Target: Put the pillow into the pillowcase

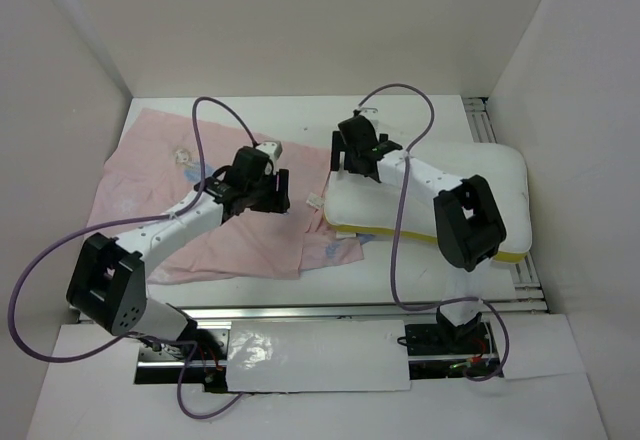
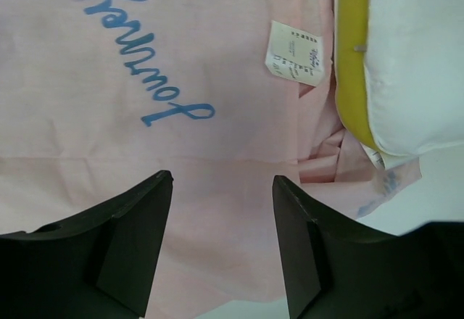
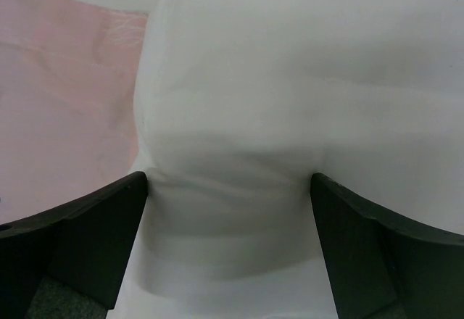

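A robot lab cell, not a home. Plain white panels [image 1: 60, 70] box in a white bench [image 1: 300, 110] on three sides. Two arms, left [image 1: 150, 232] and right [image 1: 420, 172], are bolted to a metal rail [image 1: 330, 312] at the near edge, and loose purple cables [image 1: 22, 295] loop from them. Slotted aluminium framing [image 1: 482, 120] runs along the bench's right side. The pillow [image 1: 505, 175] and pillowcase [image 1: 150, 150] lie on the bare bench inside this box.
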### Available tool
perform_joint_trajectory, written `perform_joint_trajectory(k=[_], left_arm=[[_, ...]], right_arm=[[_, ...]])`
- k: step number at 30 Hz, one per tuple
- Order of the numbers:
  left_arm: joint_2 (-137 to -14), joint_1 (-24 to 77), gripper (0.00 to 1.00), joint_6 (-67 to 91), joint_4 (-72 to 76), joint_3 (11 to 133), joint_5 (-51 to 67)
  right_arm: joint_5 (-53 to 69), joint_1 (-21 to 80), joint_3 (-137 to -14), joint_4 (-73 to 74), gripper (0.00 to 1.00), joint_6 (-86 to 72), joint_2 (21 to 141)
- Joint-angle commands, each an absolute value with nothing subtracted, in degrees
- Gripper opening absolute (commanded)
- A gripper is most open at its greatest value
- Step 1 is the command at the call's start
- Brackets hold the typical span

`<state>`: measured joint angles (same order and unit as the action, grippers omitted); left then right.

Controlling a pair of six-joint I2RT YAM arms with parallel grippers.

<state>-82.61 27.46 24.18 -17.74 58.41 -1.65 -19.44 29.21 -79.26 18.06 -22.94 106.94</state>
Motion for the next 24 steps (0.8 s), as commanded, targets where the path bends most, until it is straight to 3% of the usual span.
perform_joint_trajectory(k=[1,8,13,15,17,18,20,21,24], left_arm=[[-82.8,29.8,0.70,25.1,-15.4,59.9,-6.0],[-85.4,33.5,0.70,28.7,-16.7,62.7,-8.1],[-88.4,36.6,0.70,30.1,-17.8,63.4,-9.9],[-90.3,38.0,0.70,30.1,-18.4,65.5,-10.6],[-93.7,39.6,0.70,30.1,-19.5,67.2,-11.2],[-94.7,39.6,0.70,30.1,-20.0,68.1,-12.3],[-97.6,40.3,0.70,30.1,-20.8,70.2,-13.4],[-98.4,40.3,0.70,30.6,-21.5,70.7,-13.4],[-101.5,40.3,0.71,30.6,-21.5,73.0,-14.6]], right_arm=[[-23.3,31.6,-82.5,18.4,1.00,-27.0,107.9],[-28.6,34.0,-88.6,24.4,1.00,-27.6,112.8],[-30.2,32.4,-86.2,28.6,1.00,-27.6,116.3],[-29.7,31.9,-84.7,29.3,0.92,-28.2,116.3],[-29.0,31.9,-82.1,27.7,0.79,-27.2,115.3],[-28.0,31.9,-81.5,25.9,0.46,-26.4,114.5],[-27.2,31.4,-80.8,24.6,0.10,-24.8,112.0],[-26.4,31.4,-80.2,22.5,0.01,-23.3,108.2],[-24.2,30.6,-77.8,18.8,0.00,-20.5,98.5]])
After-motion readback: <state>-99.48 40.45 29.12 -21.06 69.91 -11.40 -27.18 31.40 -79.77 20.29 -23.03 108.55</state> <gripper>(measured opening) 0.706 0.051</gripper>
